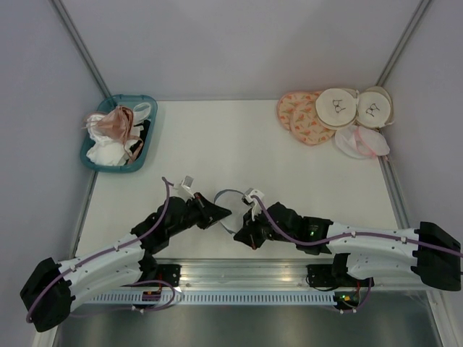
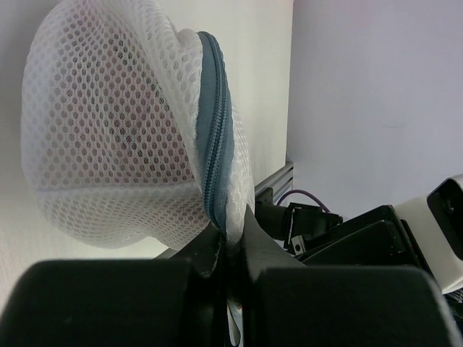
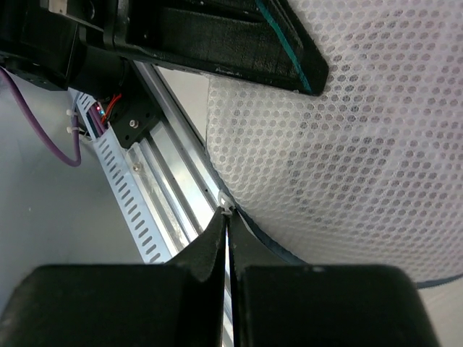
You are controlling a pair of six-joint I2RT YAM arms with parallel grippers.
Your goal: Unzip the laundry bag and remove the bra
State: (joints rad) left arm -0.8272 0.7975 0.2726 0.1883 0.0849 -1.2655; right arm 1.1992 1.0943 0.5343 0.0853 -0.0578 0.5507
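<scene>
So the laundry bag (image 2: 108, 130) is held between the two arms, low in the middle of the overhead view, just above the metal rail (image 3: 173, 202) at the table's (image 1: 217, 144) near edge. Whether it's lifted off the table or resting on it can't be told.

The left gripper (image 2: 230, 235) is pressed together on the bag's edge right where the blue-grey zipper (image 2: 215, 144) runs down into the bottom centre of the left wrist view. That looks like an anchor hold, so the bag is kept from sliding while the zip is pulled. Something pinkish can be made out through the mesh, presumably the bra.

The right gripper (image 3: 226, 217) is closed too, with a small pale tab (image 3: 226, 204) nipped at its tips against the bag's rim in the middle of its view. It's probably the zipper pull, but it's too small to be sure. The zipper seems to be shut along the stretch that can be seen.

Well apart from all this, a teal tray (image 1: 90, 160) of clothes is parked upper left, and peach pouches (image 1: 298, 116) and cream pouches (image 1: 338, 107) are piled upper right.

As for writing: no brand or label is seen anywhere. Black marks are printed on the cream pouches, but nothing can be read from them.
</scene>
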